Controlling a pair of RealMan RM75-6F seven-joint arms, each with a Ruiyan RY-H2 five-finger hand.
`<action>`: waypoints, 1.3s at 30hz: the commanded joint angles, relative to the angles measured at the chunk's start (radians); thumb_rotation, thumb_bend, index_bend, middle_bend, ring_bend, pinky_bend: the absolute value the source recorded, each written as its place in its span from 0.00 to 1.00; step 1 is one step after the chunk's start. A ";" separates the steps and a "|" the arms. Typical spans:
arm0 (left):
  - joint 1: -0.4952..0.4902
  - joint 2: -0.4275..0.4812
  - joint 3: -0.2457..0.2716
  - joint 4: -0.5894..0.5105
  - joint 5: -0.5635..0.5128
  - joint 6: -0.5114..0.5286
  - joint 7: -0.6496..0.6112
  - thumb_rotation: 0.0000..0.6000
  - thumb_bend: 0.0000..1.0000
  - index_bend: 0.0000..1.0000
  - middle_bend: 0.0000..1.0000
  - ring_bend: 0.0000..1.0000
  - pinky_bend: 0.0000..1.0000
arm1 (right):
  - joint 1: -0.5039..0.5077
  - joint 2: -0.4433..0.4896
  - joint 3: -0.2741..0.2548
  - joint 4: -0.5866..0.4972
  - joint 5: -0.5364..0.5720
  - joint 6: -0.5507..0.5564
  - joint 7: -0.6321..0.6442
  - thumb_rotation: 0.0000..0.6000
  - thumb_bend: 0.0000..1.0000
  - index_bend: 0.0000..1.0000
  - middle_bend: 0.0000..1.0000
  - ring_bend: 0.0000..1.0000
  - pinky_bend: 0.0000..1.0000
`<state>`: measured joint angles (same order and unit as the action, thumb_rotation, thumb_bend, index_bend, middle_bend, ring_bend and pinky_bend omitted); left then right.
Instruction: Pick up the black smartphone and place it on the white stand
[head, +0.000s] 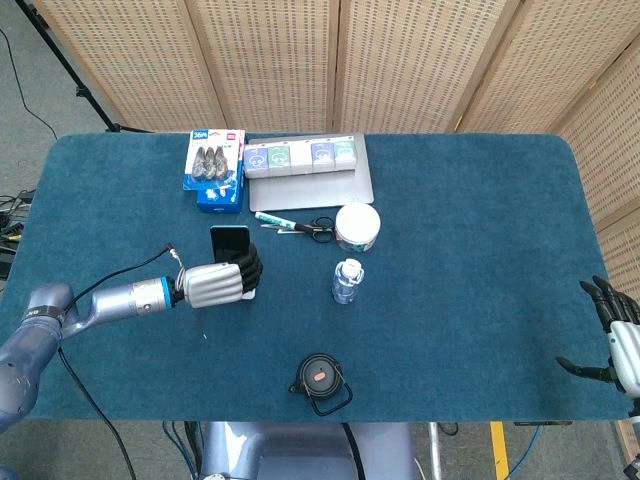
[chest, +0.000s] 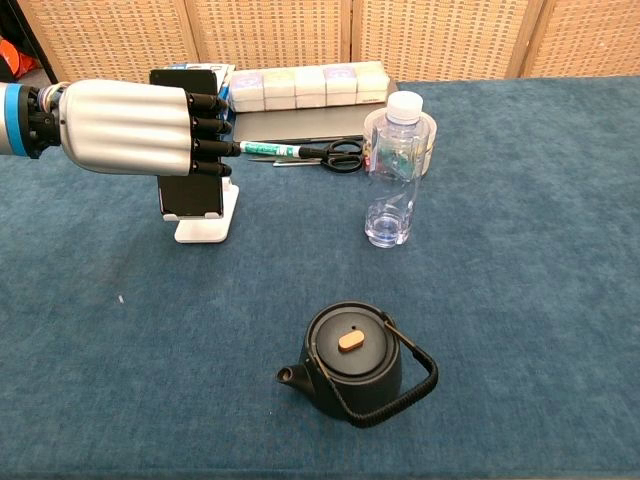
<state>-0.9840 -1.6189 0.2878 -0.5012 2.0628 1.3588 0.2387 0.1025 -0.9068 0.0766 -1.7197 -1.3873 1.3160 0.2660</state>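
The black smartphone (chest: 190, 196) (head: 229, 238) stands upright with its lower edge in the white stand (chest: 205, 228) at the table's left middle. My left hand (chest: 130, 127) (head: 220, 282) reaches in from the left. Its fingers (chest: 205, 130) lie across the phone's front and cover its middle, letting go of it; the thumb is hidden. My right hand (head: 615, 340) hangs at the table's right edge with its fingers apart and nothing in them; only the head view shows it.
A clear water bottle (chest: 393, 170) stands to the right of the stand, with a white jar (head: 357, 227) behind it. A pen (chest: 275, 149) and scissors (chest: 340, 153) lie to the right of the phone. A black teapot (chest: 355, 365) sits near the front. Boxes on a laptop (head: 310, 170) line the back.
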 joint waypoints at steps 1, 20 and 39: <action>0.001 0.002 0.001 -0.004 -0.002 -0.002 0.003 1.00 0.30 0.39 0.16 0.22 0.45 | 0.000 0.000 0.000 0.000 -0.001 0.000 0.000 1.00 0.00 0.00 0.00 0.00 0.00; 0.004 0.071 0.001 -0.102 -0.014 -0.004 0.045 1.00 0.20 0.18 0.00 0.04 0.43 | -0.003 0.004 -0.001 -0.012 -0.004 0.007 -0.001 1.00 0.00 0.00 0.00 0.00 0.00; 0.048 0.128 -0.031 -0.205 -0.035 0.105 0.009 1.00 0.14 0.11 0.00 0.00 0.42 | -0.004 0.009 -0.001 -0.016 -0.003 0.005 0.007 1.00 0.00 0.00 0.00 0.00 0.00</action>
<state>-0.9493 -1.5205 0.2634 -0.6677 2.0280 1.4195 0.2662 0.0988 -0.8977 0.0759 -1.7351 -1.3905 1.3206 0.2726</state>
